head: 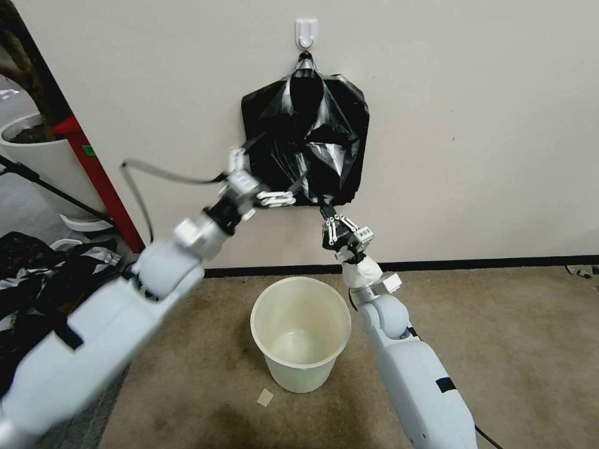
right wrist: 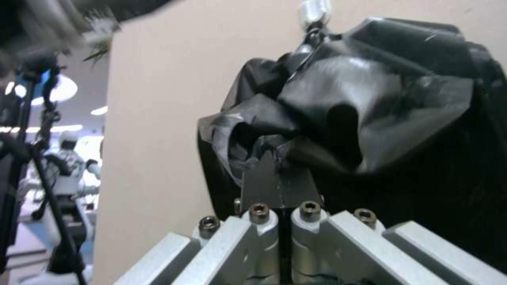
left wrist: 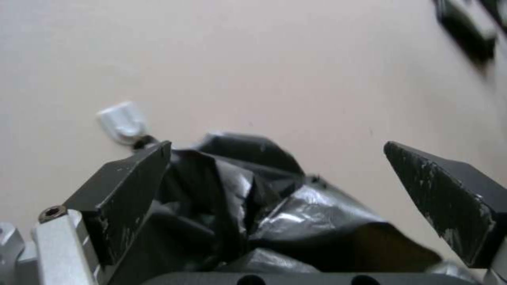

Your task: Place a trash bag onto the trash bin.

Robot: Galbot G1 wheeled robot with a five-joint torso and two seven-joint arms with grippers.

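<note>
Head view showed the trash bag [head: 306, 146] hanging just above both grippers: right gripper [head: 329, 215] jaws clamped on its lower edge, left gripper [head: 284, 198] jaws spread apart beside it.

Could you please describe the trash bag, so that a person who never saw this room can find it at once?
Look at the plain wall ahead, where a small white hook is fixed high up. The trash bag hangs from that hook, directly above the trash bin on the carpet. It is thin, glossy black film with grey wrinkles, unlike the dark jumble on the floor at the left.
</note>
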